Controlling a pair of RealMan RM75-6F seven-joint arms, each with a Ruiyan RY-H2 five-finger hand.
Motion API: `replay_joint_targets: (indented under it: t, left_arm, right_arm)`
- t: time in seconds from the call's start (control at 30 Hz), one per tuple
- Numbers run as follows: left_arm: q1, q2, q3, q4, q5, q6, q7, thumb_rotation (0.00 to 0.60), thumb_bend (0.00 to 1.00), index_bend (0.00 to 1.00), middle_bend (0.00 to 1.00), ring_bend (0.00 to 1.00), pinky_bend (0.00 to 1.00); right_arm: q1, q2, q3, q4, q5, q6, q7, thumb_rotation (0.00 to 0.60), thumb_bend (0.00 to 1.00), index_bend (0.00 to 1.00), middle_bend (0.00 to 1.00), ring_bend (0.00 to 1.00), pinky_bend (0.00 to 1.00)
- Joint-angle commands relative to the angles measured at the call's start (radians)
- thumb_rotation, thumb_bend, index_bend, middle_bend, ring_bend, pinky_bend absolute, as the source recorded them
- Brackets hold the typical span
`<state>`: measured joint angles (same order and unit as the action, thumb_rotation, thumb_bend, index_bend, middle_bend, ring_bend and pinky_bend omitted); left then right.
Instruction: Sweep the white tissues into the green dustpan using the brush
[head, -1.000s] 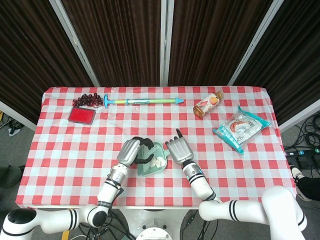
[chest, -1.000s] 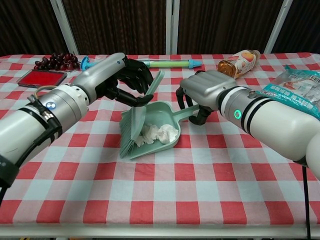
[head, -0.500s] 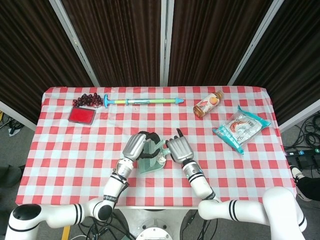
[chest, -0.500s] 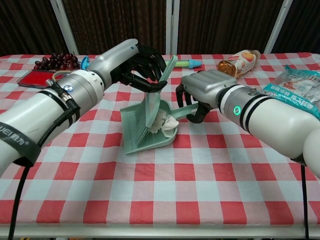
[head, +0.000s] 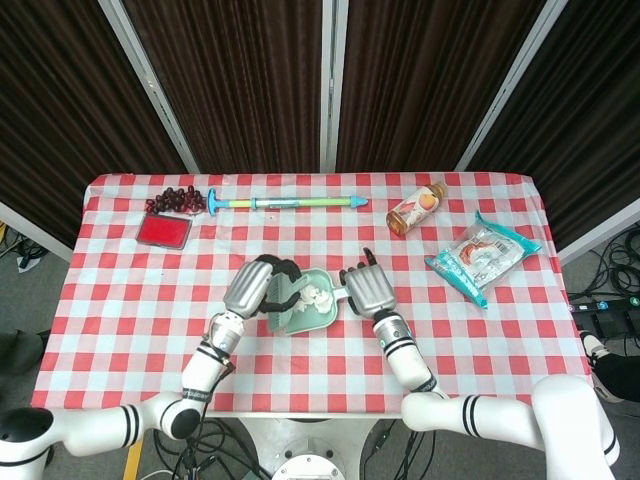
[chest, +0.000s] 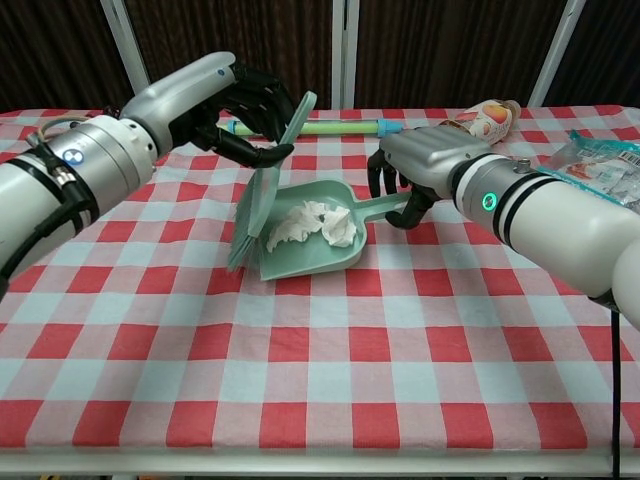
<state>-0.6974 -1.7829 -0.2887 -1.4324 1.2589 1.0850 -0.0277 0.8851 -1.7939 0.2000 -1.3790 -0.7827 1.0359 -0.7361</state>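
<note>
The green dustpan (chest: 325, 250) (head: 321, 317) lies flat on the checked cloth with white tissues (chest: 312, 222) (head: 318, 295) heaped inside it. My right hand (chest: 420, 168) (head: 366, 288) grips its handle at the right. My left hand (chest: 235, 105) (head: 256, 286) holds the green brush (chest: 262, 195) by its handle, tilted, with the bristles hanging at the pan's open left edge. The brush head touches or nearly touches the cloth.
Behind lie a long green and blue tube (chest: 335, 127) (head: 283, 203), a peach drink bottle (chest: 482, 118) (head: 416, 209), a snack bag (chest: 600, 165) (head: 480, 255), dark grapes (head: 172, 199) and a red flat case (head: 164, 231).
The dustpan, tipped up half a second ago, now lies flat and further right. My left hand drew the brush out of the pan to its left rim. The tissues settled inside.
</note>
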Motion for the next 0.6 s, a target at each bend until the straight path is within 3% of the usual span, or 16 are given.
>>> replay_joint_targets:
  t: [0.03, 0.27, 0.5, 0.6]
  left_arm:
    - [0.009, 0.017, 0.011, -0.003, 0.011, 0.008, -0.005, 0.6, 0.47, 0.5, 0.53, 0.41, 0.3]
    - [0.03, 0.044, 0.028, 0.011, 0.021, 0.03, -0.012, 0.6, 0.47, 0.5, 0.53, 0.41, 0.3]
    - [0.046, 0.07, 0.033, 0.025, 0.008, 0.029, -0.028, 0.6, 0.47, 0.5, 0.53, 0.41, 0.29]
    - [0.051, 0.078, 0.039, 0.022, 0.011, 0.031, -0.035, 0.6, 0.47, 0.5, 0.53, 0.41, 0.29]
  right_arm:
    - [-0.003, -0.008, 0.004, 0.013, 0.001, 0.001, 0.008, 0.6, 0.43, 0.67, 0.56, 0.31, 0.04]
    - [-0.008, -0.033, 0.008, 0.052, 0.003, 0.001, 0.021, 0.6, 0.32, 0.57, 0.5, 0.26, 0.03]
    - [-0.011, -0.052, 0.015, 0.078, 0.009, -0.001, 0.023, 0.6, 0.15, 0.35, 0.35, 0.15, 0.0]
    - [-0.012, -0.054, 0.018, 0.079, 0.006, 0.002, 0.024, 0.6, 0.12, 0.31, 0.32, 0.13, 0.0]
